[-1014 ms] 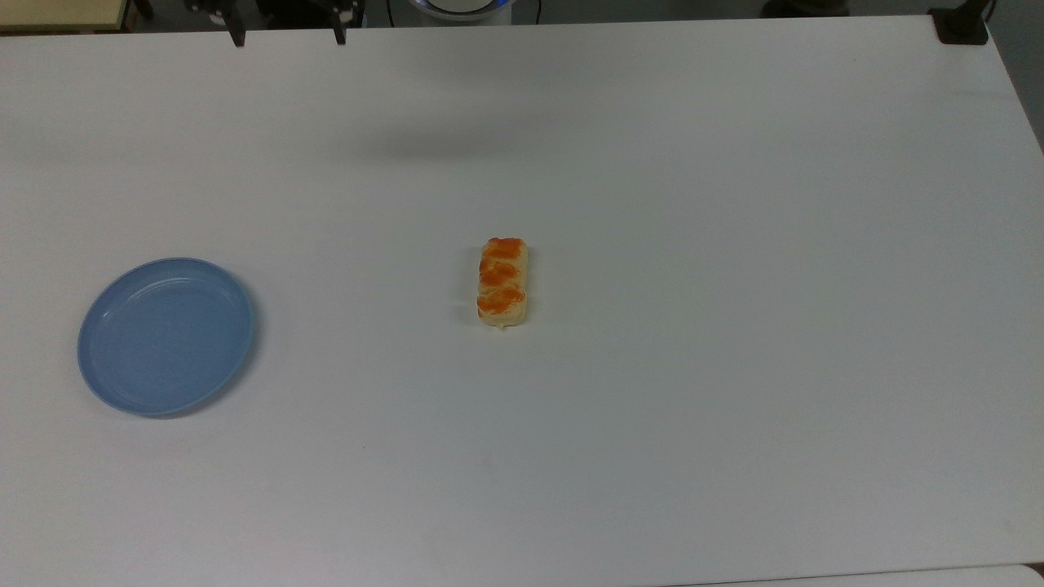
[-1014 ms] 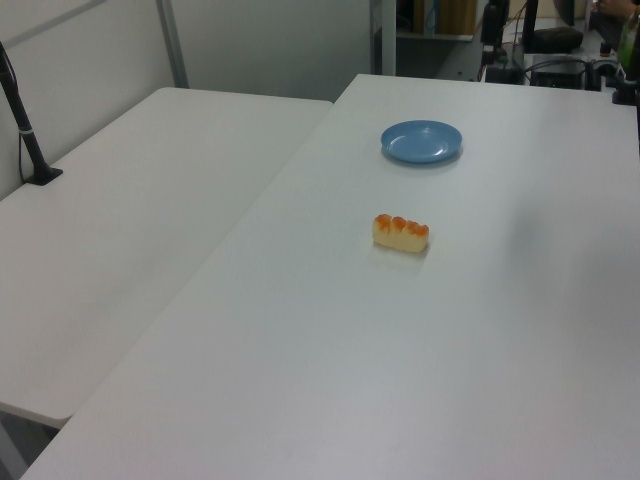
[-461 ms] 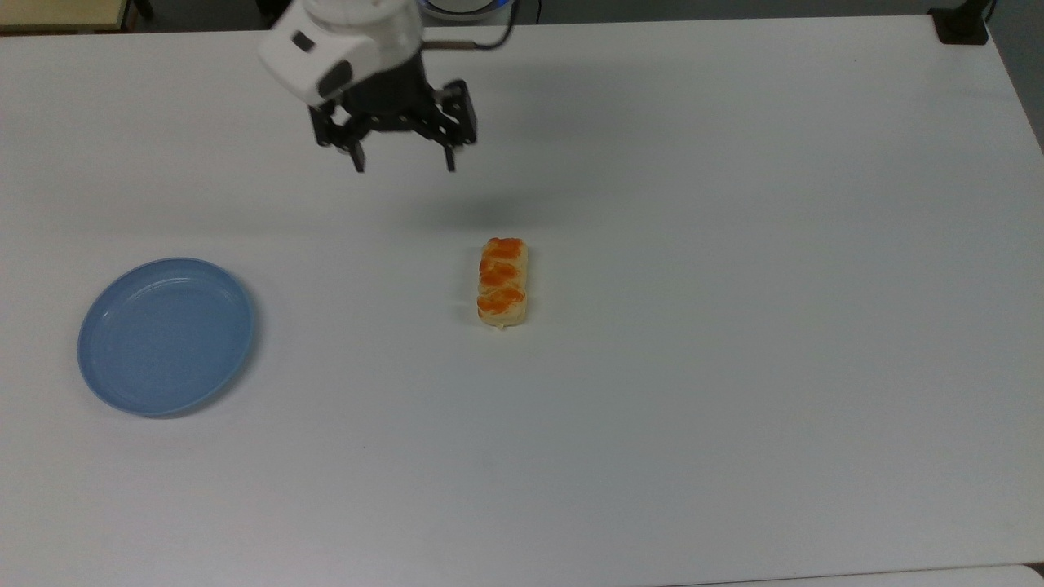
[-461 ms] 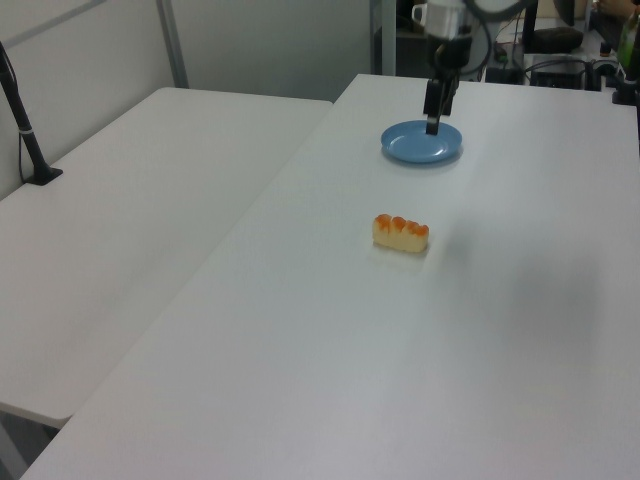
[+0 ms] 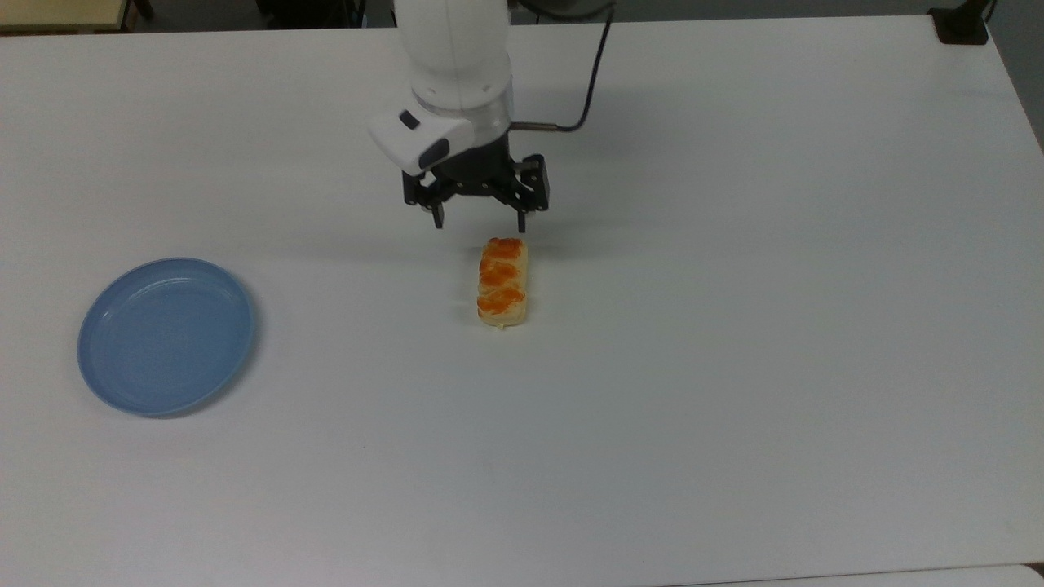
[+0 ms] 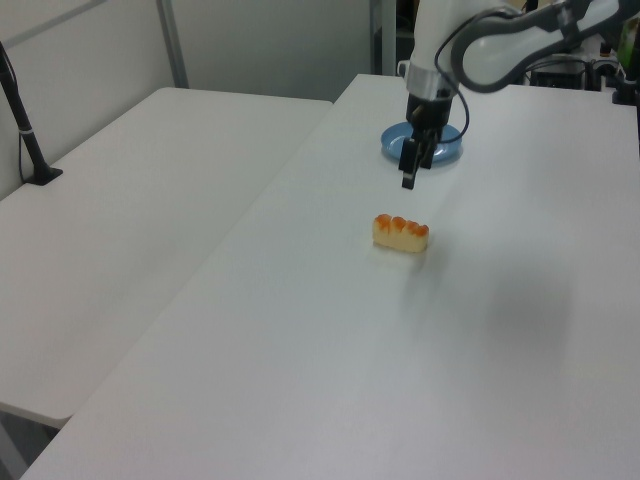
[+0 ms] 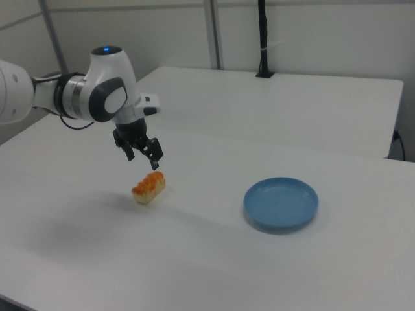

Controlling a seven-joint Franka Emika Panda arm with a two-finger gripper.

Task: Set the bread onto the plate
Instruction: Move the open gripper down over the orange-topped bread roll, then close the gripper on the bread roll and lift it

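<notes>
Since half a second ago the gripper (image 5: 479, 222) has advanced from near the table's far edge to hover just beyond the bread (image 5: 502, 282), fingers spread apart, holding nothing. The bread, cream with three orange-brown lumps, lies mid-table (image 5: 734, 326), long axis vertical in the top view. The plate (image 5: 165, 335) sits well apart at the top view's left.

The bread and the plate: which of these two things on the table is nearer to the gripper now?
The bread. The open gripper hangs just beyond its end, while the light-blue plate lies far off toward the top view's left.
</notes>
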